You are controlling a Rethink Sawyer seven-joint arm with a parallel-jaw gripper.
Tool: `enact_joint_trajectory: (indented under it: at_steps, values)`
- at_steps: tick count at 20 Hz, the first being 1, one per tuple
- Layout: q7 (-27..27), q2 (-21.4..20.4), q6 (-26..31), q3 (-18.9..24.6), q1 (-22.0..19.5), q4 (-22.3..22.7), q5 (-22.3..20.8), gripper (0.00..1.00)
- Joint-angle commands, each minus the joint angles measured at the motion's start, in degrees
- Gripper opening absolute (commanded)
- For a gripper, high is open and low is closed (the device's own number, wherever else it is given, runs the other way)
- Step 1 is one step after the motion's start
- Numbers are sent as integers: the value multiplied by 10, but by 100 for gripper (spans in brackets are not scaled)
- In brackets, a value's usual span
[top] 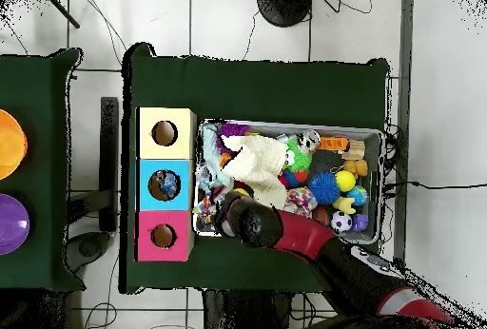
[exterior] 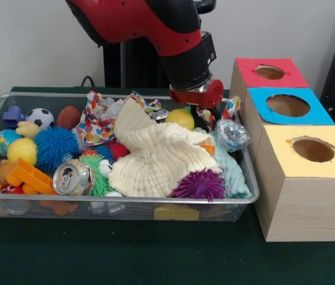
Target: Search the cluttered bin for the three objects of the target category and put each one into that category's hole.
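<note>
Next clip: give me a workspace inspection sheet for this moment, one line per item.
Surface: green tablecloth under everything.
Job's things: wire bin; box with red hole, blue hole and yellow hole; overhead shows something in the blue one.
Clutter: cream cloth, soda can, blue spiky ball, purple spiky ball, soccer ball.
Grippers: gripper low at the bin's box end; jaws hidden.
Cables: black cable on the floor.
Surroundings: orange bowl, purple bowl on a side table.
</note>
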Motion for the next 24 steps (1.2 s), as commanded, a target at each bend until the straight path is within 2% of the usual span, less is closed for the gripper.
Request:
enact_joint_trajectory:
  at_steps: [1, 4, 7, 14, 15, 18, 21, 24]
  values:
    - [-35, 72, 60, 64, -34, -52, -25, 100]
    - [-22, 49, 68, 81, -44, -35, -19, 100]
    - [-16, 30, 67, 78, -51, -33, -20, 100]
    - [-20, -35, 76, 47, -55, -31, -38, 100]
    - [-25, -58, 88, 28, -44, -35, -44, 100]
    - [-27, -89, 102, 17, -42, -32, -50, 100]
    - [-38, -131, 146, -8, -28, -43, -58, 100]
    - [-41, -149, 169, -19, -26, -51, -67, 100]
